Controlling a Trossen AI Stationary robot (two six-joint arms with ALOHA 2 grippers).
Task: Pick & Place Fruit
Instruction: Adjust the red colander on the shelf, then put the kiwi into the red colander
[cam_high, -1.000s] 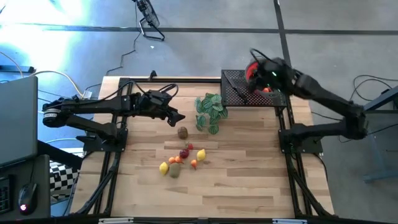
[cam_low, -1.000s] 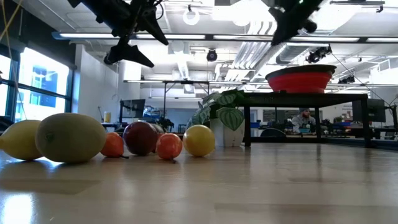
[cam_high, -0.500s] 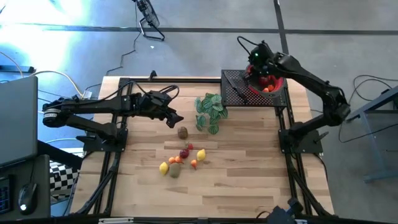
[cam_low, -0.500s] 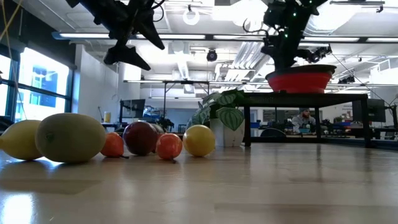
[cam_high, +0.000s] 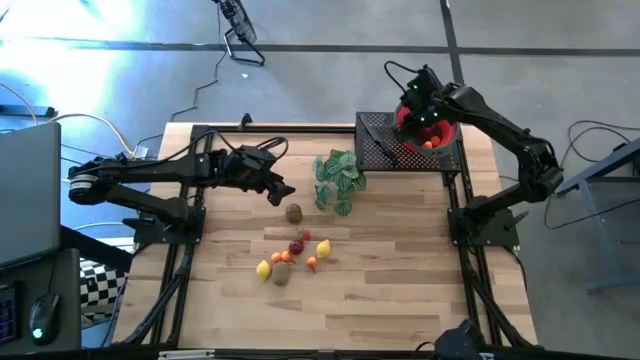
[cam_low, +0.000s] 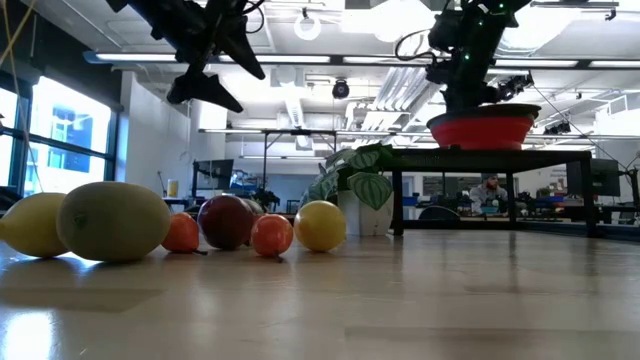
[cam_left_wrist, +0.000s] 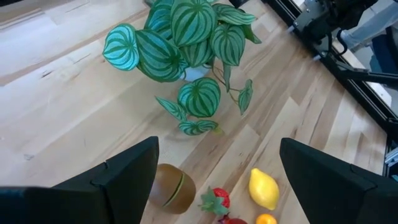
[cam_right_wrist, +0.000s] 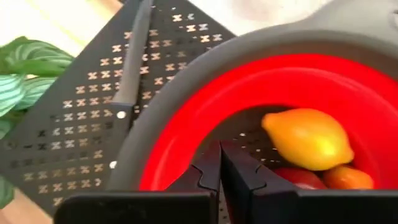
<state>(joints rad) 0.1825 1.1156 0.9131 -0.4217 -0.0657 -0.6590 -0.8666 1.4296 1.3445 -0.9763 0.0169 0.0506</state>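
Several small toy fruits lie mid-table: a brown-green piece (cam_high: 294, 212) and a cluster (cam_high: 291, 257) of yellow lemons, red and orange pieces. My left gripper (cam_high: 283, 190) hangs open above the table, left of the brown-green piece (cam_left_wrist: 171, 186), with nothing between its fingers. A red bowl (cam_high: 436, 134) with a grey rim sits on a black perforated stand (cam_high: 380, 146) at the far right. It holds a lemon (cam_right_wrist: 308, 138), a red piece (cam_right_wrist: 297, 177) and an orange piece (cam_right_wrist: 348, 177). My right gripper (cam_right_wrist: 221, 163) is shut and empty, pointing steeply down over the bowl's left side.
A green striped-leaf plant sprig (cam_high: 338, 178) stands between the stand and the loose fruit. Black frame rails run along the table's left and right sides. Bare wood lies toward the near edge and the right of the fruit cluster.
My right gripper has swung in over the red bowl, come down toward its rim and tipped to point more steeply down, staying shut. Most of that motion came early; lately it has barely moved.
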